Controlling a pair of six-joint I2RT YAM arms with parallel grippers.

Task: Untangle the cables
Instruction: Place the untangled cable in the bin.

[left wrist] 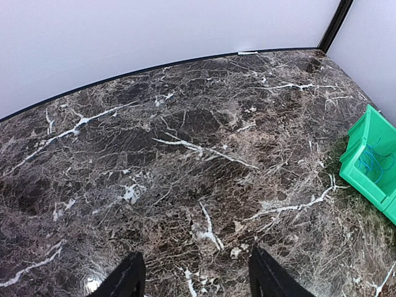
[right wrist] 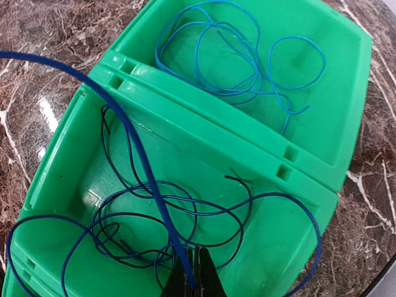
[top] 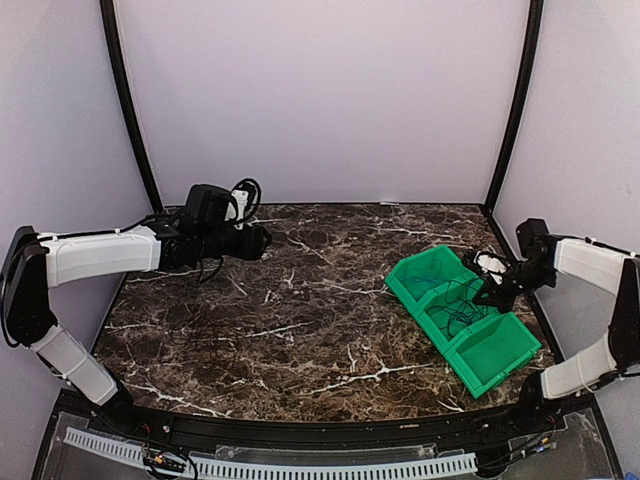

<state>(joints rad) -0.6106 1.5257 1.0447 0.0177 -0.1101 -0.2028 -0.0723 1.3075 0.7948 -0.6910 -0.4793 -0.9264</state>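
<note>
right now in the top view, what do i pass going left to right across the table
left arm → bare marble table → green bins with the cables inside → right arm

Lab test cell: plain white walls [top: 320, 100], marble-pattern table [top: 300, 320], mounted robot arms [top: 100, 255].

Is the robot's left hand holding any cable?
No, the left gripper stands open over the marble table, with nothing between its jaws.
</note>
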